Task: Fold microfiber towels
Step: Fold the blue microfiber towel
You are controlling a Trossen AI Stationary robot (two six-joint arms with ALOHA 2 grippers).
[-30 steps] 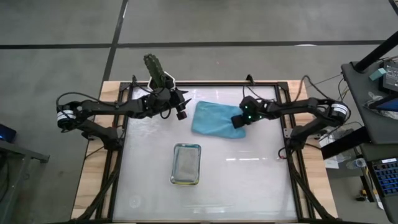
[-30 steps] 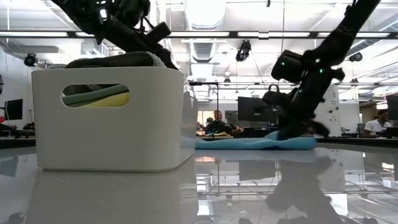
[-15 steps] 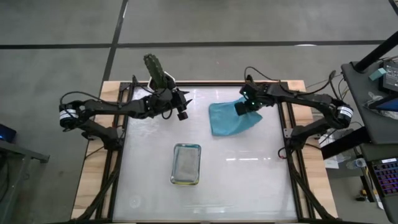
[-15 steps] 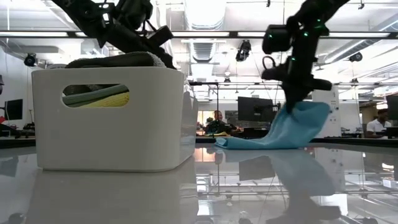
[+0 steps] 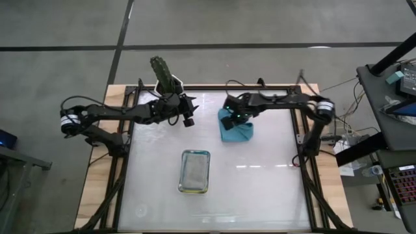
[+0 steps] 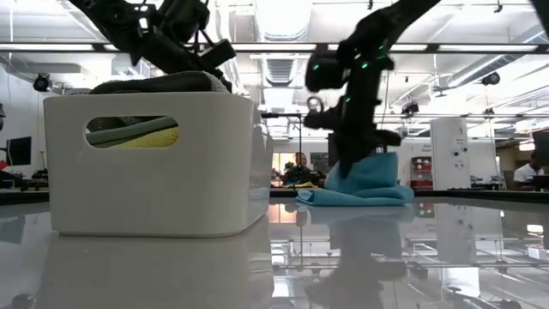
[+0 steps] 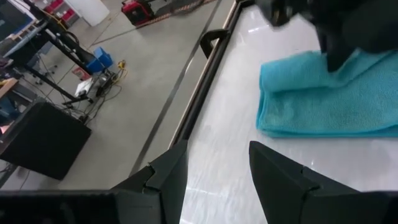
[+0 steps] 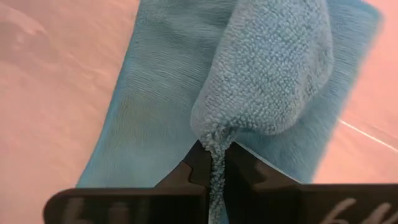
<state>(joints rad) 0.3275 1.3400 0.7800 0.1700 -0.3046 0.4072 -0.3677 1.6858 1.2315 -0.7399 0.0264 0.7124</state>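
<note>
A light blue microfiber towel [image 5: 235, 130] lies doubled over on the glossy table, right of centre toward the far edge. It also shows in the low view [image 6: 367, 184] and the left wrist view [image 7: 323, 99]. My right gripper [image 5: 234, 116] is above the towel's left part, shut on a raised flap. My left gripper [image 7: 214, 180] hovers open over the table's far left, left of the towel, with nothing between its fingers [image 5: 187, 115]. My right gripper pinches a bunched edge of the towel [image 8: 216, 152] between its two fingers; I cannot tell whether it is one layer or several. The fingers slant steeply down from above. The held flap [image 8: 273, 68] is raised and curls over the rest of the towel, which lies flat on the table.
A white bin [image 5: 194, 171] stands near the table's middle, close to the low camera [image 6: 150, 163]. Green and yellow cloths show through its handle slot [image 6: 130, 133]. A dark green object [image 5: 162, 70] sits at the far left edge. Dark frame rails [image 5: 302, 136] border the table.
My right gripper, still shut on the towel's edge, has risen and swung toward the table's left. It has drawn the towel's right part up and over the left part. The towel was spread flat and is now folded over and narrower. Its left part stayed on the table.
</note>
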